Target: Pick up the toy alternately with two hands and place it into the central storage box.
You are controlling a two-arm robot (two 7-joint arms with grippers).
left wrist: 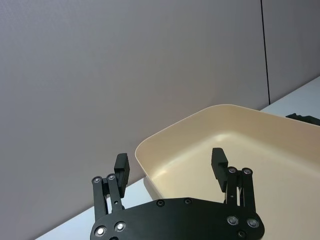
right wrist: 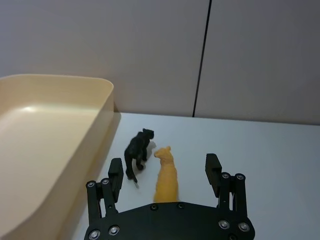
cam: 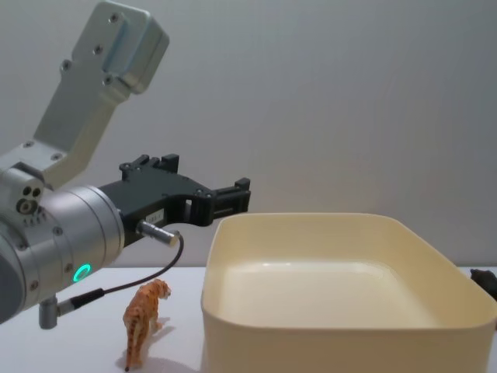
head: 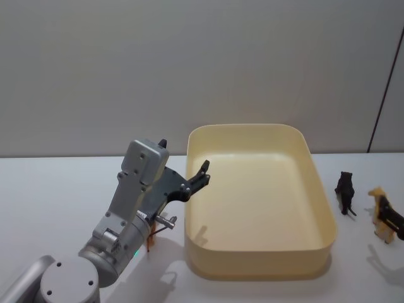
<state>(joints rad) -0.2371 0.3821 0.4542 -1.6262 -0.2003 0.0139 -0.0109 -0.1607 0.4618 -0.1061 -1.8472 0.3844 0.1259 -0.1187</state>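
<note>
- The left arm (cam: pixel 54 233), a thick silver cylinder with a green ring light (cam: pixel 81 273), comes in from the left, raised above the white table (head: pixel 50 189).
- The left gripper (left wrist: pixel 170 160) is black and slim. Its jaws are spread wide and hold nothing. It hangs at the left rim of the storage box (head: pixel 259 262), with one fingertip (head: pixel 204 168) over that rim.
- The orange striped animal (cam: pixel 144 318) stands upright on the table under the left arm, just beside the box's left wall and outside it.
- The storage box is a large cream-yellow tub with rounded corners and high, smooth walls. It sits in the middle of the table, and its floor shows plain plastic.
- The black animal (head: pixel 345 191) stands on the table to the right of the box, near its wall.
- The tan animal (head: pixel 386 214) stands just beside the black one, farther from the box.
- The right gripper (right wrist: pixel 164 166) hangs above the table on the right. Its jaws are wide apart and grip nothing, and the tan and black animals stand on the table ahead of it.
</note>
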